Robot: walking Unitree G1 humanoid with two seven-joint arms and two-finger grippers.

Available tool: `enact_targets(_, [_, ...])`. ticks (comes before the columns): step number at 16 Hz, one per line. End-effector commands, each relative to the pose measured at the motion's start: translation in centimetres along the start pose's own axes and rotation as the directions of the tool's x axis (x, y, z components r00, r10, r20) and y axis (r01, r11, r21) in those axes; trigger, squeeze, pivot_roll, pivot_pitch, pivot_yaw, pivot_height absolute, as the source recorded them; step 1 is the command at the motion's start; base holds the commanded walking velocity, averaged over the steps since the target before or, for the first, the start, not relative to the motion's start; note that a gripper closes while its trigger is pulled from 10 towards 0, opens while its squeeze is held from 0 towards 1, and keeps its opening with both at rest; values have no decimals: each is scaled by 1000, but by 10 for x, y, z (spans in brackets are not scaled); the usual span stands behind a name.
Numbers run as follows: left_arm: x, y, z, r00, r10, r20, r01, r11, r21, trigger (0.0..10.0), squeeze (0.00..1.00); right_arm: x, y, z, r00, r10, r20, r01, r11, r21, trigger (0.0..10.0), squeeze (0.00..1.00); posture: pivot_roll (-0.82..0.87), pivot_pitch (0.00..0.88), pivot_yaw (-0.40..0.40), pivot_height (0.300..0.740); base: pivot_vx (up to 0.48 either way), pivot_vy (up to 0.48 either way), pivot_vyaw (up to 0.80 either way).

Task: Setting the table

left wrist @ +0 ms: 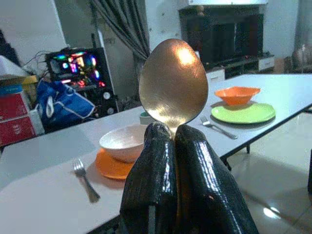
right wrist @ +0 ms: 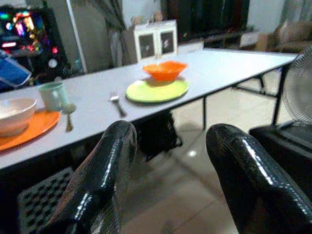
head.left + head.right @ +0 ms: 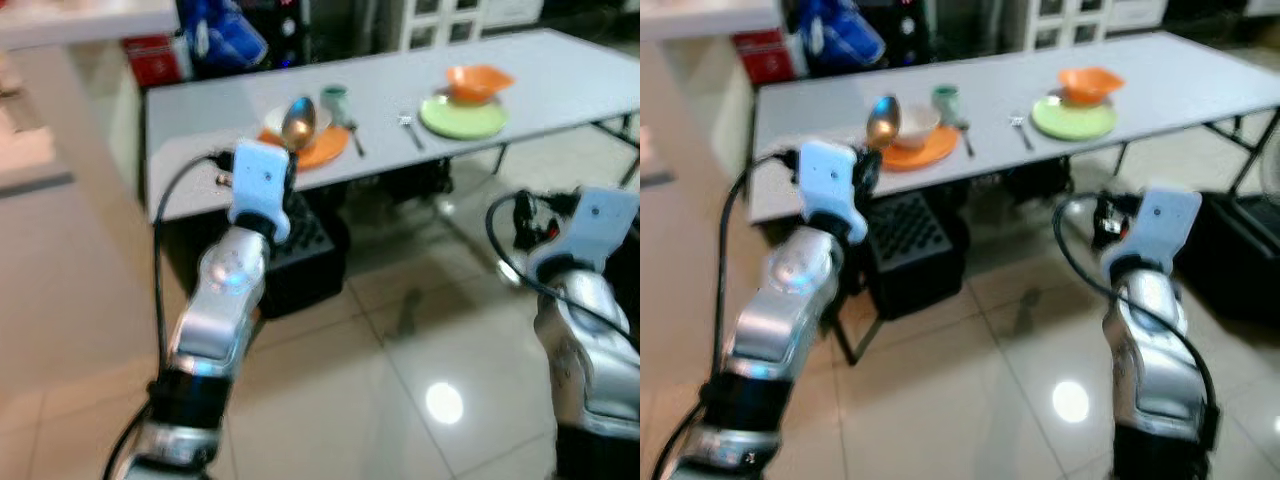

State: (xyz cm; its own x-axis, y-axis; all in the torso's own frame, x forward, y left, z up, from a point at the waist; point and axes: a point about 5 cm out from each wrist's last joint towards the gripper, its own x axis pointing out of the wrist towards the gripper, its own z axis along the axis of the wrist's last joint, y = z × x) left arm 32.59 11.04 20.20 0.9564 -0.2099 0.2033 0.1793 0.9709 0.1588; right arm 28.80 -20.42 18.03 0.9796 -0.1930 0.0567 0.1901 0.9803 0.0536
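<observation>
The left gripper (image 1: 173, 146) is closed on the handle of a gold spoon (image 1: 173, 83) and holds it upright, bowl up, probably to carry it safely to the white table (image 3: 560, 70). The robot stands on the floor short of the table, which lies at 12 o'clock. The right gripper (image 2: 168, 146) has its fingers apart and holds nothing. On the table, a white bowl (image 1: 124, 143) sits on an orange plate (image 1: 109, 165), with a fork (image 1: 85, 179) beside it. At 1 o'clock an orange bowl (image 2: 165, 69) rests on a green plate (image 2: 156, 91), a second fork (image 2: 117, 104) just beside. Both bowls look empty. A green cup (image 2: 53, 95) stands between the settings; I think the green setting lacks a spoon.
</observation>
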Motion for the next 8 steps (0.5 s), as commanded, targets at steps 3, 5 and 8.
enact_targets(3, [2,-2,3,1000,-9,13,9,1000,-12,10000,0,0,-7,4,1000,-21,9,21,1000,-2,10000,0,-92,0,38,740,466,0,-800])
enact_targets(5, [3,-2,2,1000,-14,12,14,1000,-13,10000,0,0,-7,4,1000,-24,9,24,1000,-2,10000,0,-94,0,40,740,465,0,-800])
enact_targets(8, [3,-3,2,1000,-22,12,22,1000,-14,10000,0,0,-9,4,999,-33,8,33,999,-1,10000,0,-96,0,44,740,465,0,-800])
